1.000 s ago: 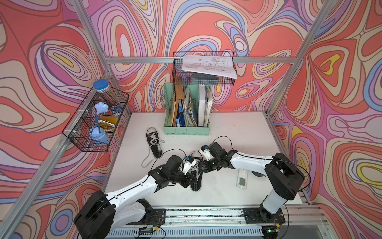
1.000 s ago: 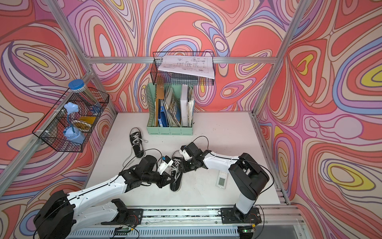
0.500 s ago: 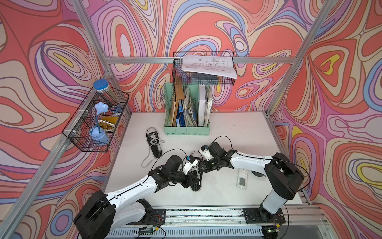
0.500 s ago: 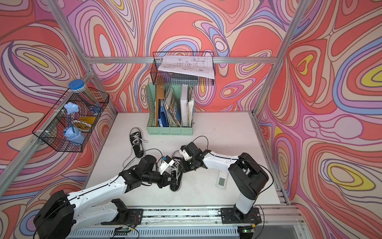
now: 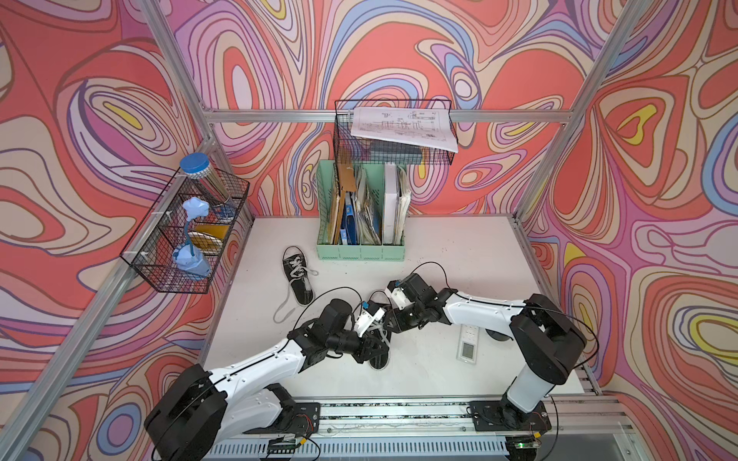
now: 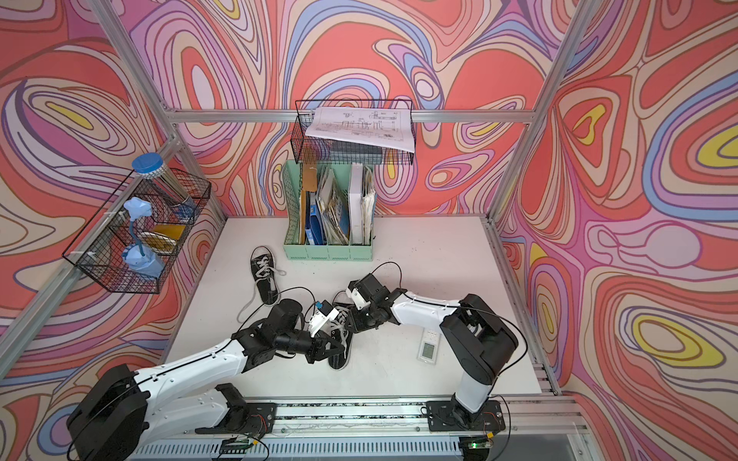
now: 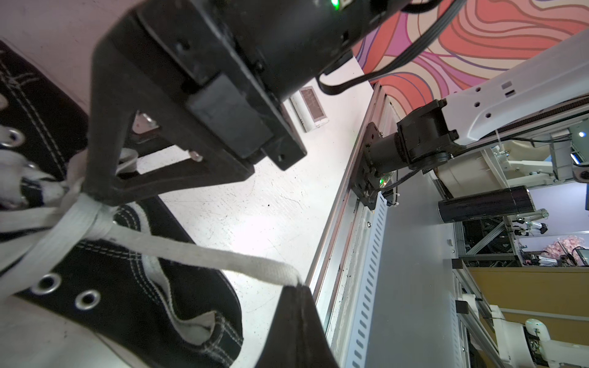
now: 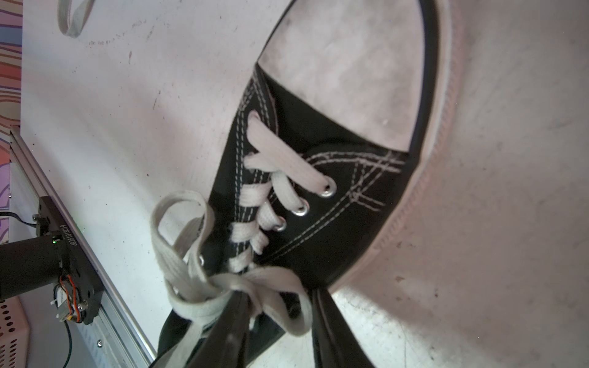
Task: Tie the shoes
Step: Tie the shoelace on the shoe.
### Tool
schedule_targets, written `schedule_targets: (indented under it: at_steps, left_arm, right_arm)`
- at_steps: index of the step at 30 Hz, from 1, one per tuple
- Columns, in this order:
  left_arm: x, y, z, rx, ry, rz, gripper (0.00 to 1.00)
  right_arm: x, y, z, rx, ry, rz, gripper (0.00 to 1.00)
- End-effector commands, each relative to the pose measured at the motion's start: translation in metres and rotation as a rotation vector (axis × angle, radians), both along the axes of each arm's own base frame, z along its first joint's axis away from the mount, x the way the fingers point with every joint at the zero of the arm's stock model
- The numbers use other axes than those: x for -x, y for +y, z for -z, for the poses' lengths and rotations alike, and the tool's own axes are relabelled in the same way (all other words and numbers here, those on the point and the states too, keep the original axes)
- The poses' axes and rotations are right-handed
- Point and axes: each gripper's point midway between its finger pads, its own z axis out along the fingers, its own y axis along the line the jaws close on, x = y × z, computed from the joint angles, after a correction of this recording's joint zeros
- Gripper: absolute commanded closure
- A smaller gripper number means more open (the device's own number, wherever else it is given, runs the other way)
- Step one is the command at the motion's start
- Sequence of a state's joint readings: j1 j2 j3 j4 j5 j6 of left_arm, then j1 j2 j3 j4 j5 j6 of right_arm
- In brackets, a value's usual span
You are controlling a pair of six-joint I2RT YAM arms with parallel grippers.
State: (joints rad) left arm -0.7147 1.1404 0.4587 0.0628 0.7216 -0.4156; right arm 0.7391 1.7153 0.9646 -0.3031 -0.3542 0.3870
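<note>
Left wrist view: left end effector (image 7: pixel 295 288) pinches the lace (image 7: pixel 191 251); right end effector (image 8: pixel 280 298) half-open astride knot (image 8: pixel 229 283).

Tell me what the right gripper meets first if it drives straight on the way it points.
Most likely the white lace knot of the near shoe: the right gripper points at it, a strand lying between its jaws. Just behind sits the shoe's black laced upper. Contact is unclear.

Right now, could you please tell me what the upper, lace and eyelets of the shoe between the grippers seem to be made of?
The upper looks like matte black canvas: woven cloth with white stitching. The lace is flat white woven textile, probably cotton; its weave shows. The eyelets are shiny silver rings, apparently metal.
</note>
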Motion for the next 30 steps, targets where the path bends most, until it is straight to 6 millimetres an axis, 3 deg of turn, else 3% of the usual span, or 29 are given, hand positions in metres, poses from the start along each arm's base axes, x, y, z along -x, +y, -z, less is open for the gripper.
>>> schedule_targets:
  at_steps: [1,6,12,20,27,30]
  left_arm:
    - [-0.006,0.006,0.017,-0.083,0.014,-0.04,0.89]
    - [-0.008,0.007,0.024,-0.107,0.016,-0.046,0.65]
    - [-0.011,0.012,0.023,-0.118,-0.006,-0.06,0.5]
    - [-0.033,0.031,0.004,-0.065,-0.041,-0.186,0.43]
    - [-0.084,0.075,0.011,-0.043,0.028,-0.502,0.39]
    - [-0.098,0.081,0.017,-0.045,0.06,-0.56,0.39]
  right_arm:
    - [-0.006,0.001,0.003,0.016,-0.025,0.007,0.65]
    - [-0.005,0.001,-0.008,-0.001,-0.045,0.004,0.61]
    - [-0.004,-0.003,-0.023,-0.012,-0.065,0.009,0.52]
    - [-0.005,-0.008,-0.044,-0.042,-0.092,0.016,0.47]
    - [-0.022,-0.011,-0.048,-0.18,-0.039,0.143,0.46]
    - [-0.029,-0.011,-0.042,-0.208,-0.028,0.215,0.45]
